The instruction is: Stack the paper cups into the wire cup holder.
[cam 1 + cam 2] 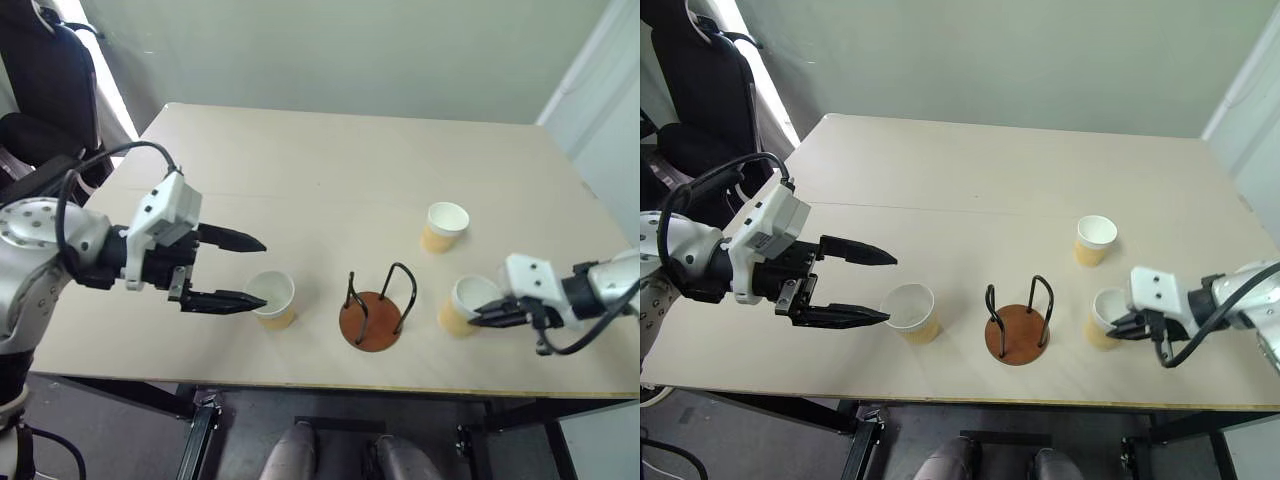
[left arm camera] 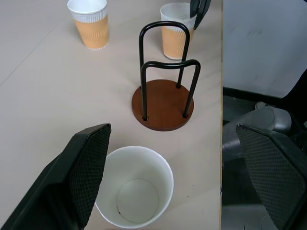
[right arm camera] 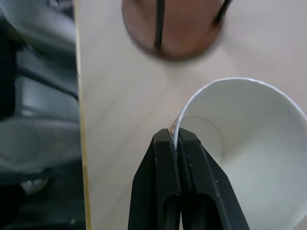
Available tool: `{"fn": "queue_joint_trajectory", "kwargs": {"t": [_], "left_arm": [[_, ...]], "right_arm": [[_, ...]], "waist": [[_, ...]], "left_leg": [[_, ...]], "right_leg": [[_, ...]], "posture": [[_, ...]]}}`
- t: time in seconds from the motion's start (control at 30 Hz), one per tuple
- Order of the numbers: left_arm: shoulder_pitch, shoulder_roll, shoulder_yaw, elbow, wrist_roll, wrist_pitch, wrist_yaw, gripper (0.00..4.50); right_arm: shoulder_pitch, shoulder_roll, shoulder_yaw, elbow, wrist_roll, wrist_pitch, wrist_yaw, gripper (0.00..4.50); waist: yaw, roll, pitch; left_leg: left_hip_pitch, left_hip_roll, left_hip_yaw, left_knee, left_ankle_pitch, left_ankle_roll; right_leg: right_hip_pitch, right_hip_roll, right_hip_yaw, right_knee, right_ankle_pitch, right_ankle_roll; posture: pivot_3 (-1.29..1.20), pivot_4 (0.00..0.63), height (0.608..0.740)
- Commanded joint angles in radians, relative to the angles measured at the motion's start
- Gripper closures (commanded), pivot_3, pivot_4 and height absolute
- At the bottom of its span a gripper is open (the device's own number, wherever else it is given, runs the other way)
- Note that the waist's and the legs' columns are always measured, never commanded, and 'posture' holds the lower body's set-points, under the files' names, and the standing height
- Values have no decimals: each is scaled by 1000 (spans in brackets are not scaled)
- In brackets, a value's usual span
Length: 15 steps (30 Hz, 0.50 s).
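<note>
right gripper (image 3: pixel 175 139) is clamped thin on the rim wall of the right-hand paper cup (image 1: pixel 466 304), one finger inside, one outside, right of the wire cup holder (image 1: pixel 376 309) near the table's (image 1: pixel 330 160) front edge. left gripper (image 1: pixel 232 268) has its jaws wide apart well above the left cup (image 1: pixel 272 298), nothing gripped. third cup (image 1: pixel 444 226) stands upright further back, well apart from both arms. holder is empty, standing between the two front cups. risks as i read them: a rim pinch on thin paper is weak, so the wall may crease or the cup may swing and hang tilted when lifted, then catch a wire loop instead of dropping between them. a nudge on a loop would likely slide the light holder, which sits near the table edge. the left cup sits close to the front edge too; if the left jaws close off-centre they could tip it or push it off. both arms going for the holder at once could collide over it, so one should go at a time.
</note>
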Motion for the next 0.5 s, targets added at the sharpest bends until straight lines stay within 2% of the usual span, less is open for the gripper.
{"fn": "queue_joint_trajectory", "kwargs": {"t": [0.03, 0.13, 0.23, 0.37, 0.5], "left_arm": [[6, 29, 51, 4, -2, -18, 4, 0], [17, 28, 54, 1, -7, -17, 10, 0], [19, 21, 47, -3, -9, -18, 19, 0], [21, 17, 40, -11, -12, -16, 28, 0], [47, 28, 55, -31, -13, -7, 32, 0]], "right_arm": [[-207, 17, -158, 24, 211, 72, 27, 4483], [-466, 65, -146, 89, 278, 105, 12, 4483], [-597, 139, -87, 70, 319, 152, 5, 4483], [-602, 242, 29, -24, 306, 191, -28, 4483], [-538, 244, 128, -57, 193, 134, -6, 4483]], "waist": [[-5, 0, 0], [-11, 0, 0], [-11, -1, -1], [-12, -1, 0], [-8, -1, 0]], "left_leg": [[0, 0, 0, 0, 0, 0], [1, 0, 0, -4, 2, -1], [2, 2, -1, -10, 3, -1], [2, 3, -1, -13, 5, -3], [-1, 3, -2, -14, 8, -8]], "right_leg": [[-1, 0, 0, 0, 0, -1], [-1, 0, 0, 0, -2, -3], [-2, 0, -1, 0, -2, -5], [-3, 1, -4, 1, -4, -9], [-6, 1, -4, 2, -4, -9]], "posture": [[0, 150, 740], [0, 150, 740], [0, 150, 740], [0, 150, 740], [0, 150, 740]]}}
